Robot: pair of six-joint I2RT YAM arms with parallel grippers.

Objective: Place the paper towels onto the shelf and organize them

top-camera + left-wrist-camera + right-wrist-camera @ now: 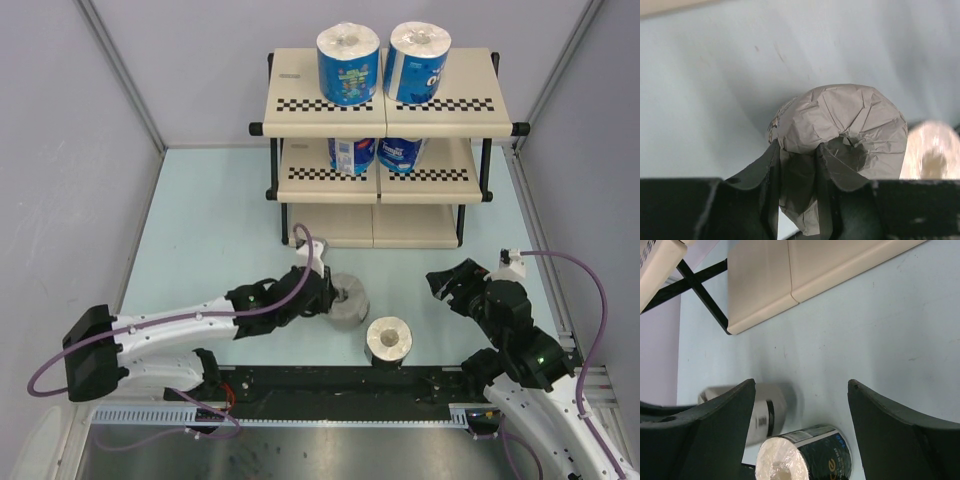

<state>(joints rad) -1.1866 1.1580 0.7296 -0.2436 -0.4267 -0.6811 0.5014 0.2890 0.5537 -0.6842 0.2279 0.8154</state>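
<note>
Left arm: stretched low over the table [220, 220]; left gripper [325, 293] clamped on the wall of the crumpled, matte grey roll [350, 303], in front of the shelf [330, 225]. Right gripper [455, 285]: raised, jaws apart, empty.

I see a cream-beige shelf [300, 85] with black-and-white checkered front strips [330, 105] and black frame [273, 165], blue-and-white printed rolls [348, 65], a plain grey roll [840, 125], a dark-wrapped roll [825, 450], possibly black or navy, pale blue table [210, 230]
</note>
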